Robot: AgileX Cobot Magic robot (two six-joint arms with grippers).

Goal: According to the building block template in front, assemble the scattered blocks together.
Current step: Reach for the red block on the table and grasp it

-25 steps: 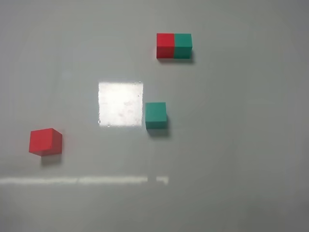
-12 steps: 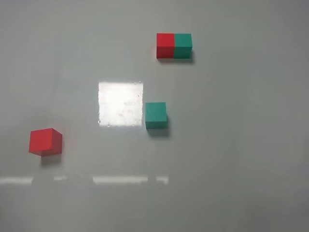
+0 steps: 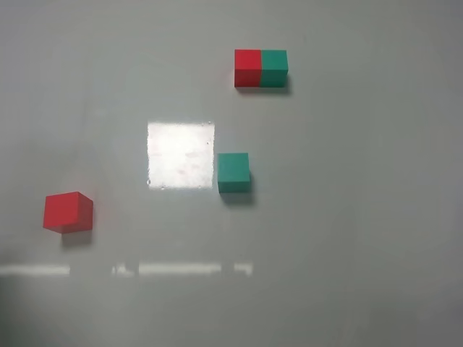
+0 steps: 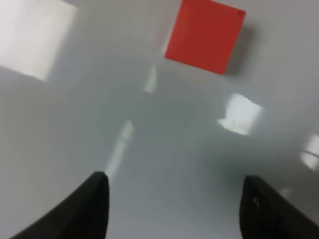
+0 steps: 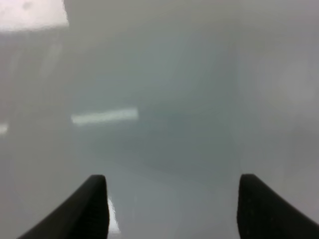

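Observation:
The template (image 3: 261, 69), a red and teal-green joined bar, lies at the back of the grey table. A loose teal-green cube (image 3: 234, 172) sits near the middle. A loose red cube (image 3: 67, 212) sits at the left and also shows in the left wrist view (image 4: 204, 36). My left gripper (image 4: 174, 206) is open and empty, some way short of the red cube. My right gripper (image 5: 172, 204) is open and empty over bare table. Neither gripper shows in the exterior high view.
The grey tabletop (image 3: 347, 217) is glossy, with a bright square light reflection (image 3: 181, 155) just left of the teal-green cube and a thin reflected strip (image 3: 181, 269) near the front.
The cubes and the template have not moved. A dark gap in the front reflection strip has shifted to the right, and a shadow has appeared at the lower left corner.

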